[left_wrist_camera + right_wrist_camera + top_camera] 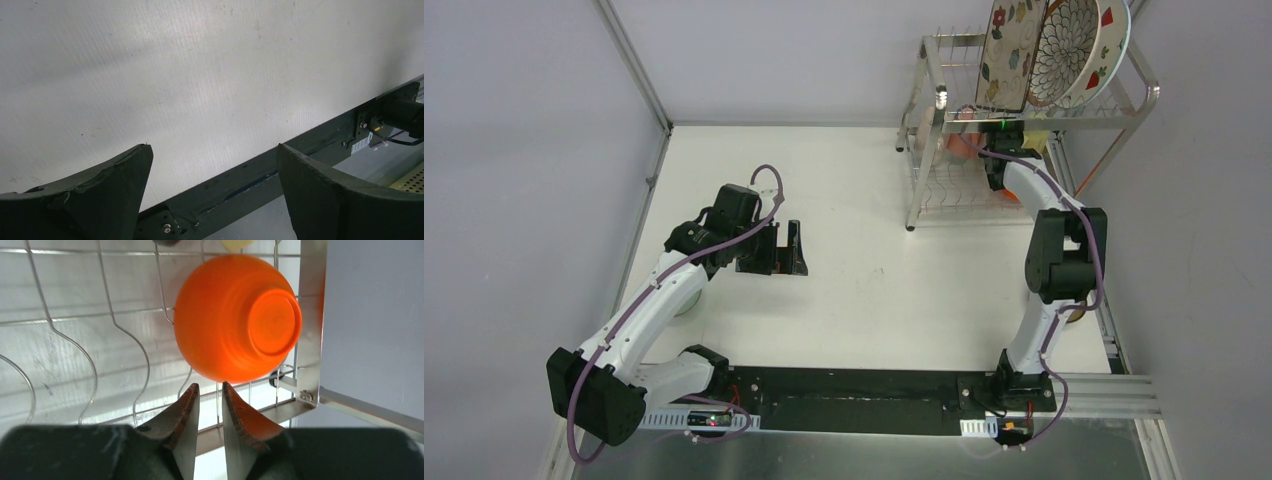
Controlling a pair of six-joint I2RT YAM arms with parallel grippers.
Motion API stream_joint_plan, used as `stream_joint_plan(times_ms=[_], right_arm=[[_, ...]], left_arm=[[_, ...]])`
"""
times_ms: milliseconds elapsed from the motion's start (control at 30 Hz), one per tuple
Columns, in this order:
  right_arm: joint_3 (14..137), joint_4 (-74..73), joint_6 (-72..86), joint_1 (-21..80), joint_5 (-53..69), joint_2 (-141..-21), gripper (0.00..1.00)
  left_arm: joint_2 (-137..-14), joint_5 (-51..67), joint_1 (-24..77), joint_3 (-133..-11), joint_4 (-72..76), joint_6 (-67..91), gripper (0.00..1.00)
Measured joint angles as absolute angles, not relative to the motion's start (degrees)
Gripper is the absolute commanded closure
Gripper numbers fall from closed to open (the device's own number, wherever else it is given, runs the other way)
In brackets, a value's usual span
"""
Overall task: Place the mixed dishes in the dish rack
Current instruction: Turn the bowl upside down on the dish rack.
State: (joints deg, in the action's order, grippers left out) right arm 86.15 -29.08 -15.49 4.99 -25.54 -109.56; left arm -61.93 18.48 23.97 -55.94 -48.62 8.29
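The silver wire dish rack [931, 100] stands at the far right. Its upper shelf holds the floral rectangular plate [1009, 50], the brown-petal round plate [1064, 45] and the strawberry white plate [1111, 45], all on edge. A red-orange bowl [235, 315] lies base towards the camera on the lower wire shelf [115, 325]. My right gripper [210, 386] is at that shelf, just short of the bowl. Its jaws stand a narrow gap apart with nothing between them. My left gripper [214, 146] is wide open and empty above the white table, left of centre [784, 250].
A pale round dish [689, 302] shows partly under the left arm. A yellowish thing [1074, 316] peeks out behind the right arm. Edges of a pale yellow cup [237, 244] and a dark dish [165, 242] show at the shelf's far side. The rack's frame post [311, 320] is right of the bowl.
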Motion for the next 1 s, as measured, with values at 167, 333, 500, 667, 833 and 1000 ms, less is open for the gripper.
stream_joint_plan(times_ms=[167, 333, 500, 667, 833, 1000], right_arm=[[87.5, -26.0, -16.4, 5.1, -23.7, -111.2, 0.76], [87.5, -22.1, -17.8, 5.1, -21.6, -112.3, 0.75], [87.5, -19.0, -18.8, 4.8, -20.6, -112.6, 0.76], [87.5, -18.1, -18.9, 4.5, -20.8, -114.5, 0.76], [87.5, -18.5, -18.0, 3.9, -22.9, -116.2, 0.76], [87.5, -19.6, -16.0, 3.1, -24.1, -116.2, 0.74]], left_arm=[[-61.9, 18.5, 24.0, -55.9, -48.6, 8.3, 0.01], [-61.9, 18.5, 24.0, -55.9, -48.6, 8.3, 0.01], [-61.9, 18.5, 24.0, -55.9, -48.6, 8.3, 0.01], [-61.9, 18.5, 24.0, -55.9, -48.6, 8.3, 0.01], [-61.7, 18.3, 24.0, -55.9, -48.6, 8.3, 0.01], [-61.0, 18.0, 24.0, -55.9, -48.6, 8.3, 0.01]])
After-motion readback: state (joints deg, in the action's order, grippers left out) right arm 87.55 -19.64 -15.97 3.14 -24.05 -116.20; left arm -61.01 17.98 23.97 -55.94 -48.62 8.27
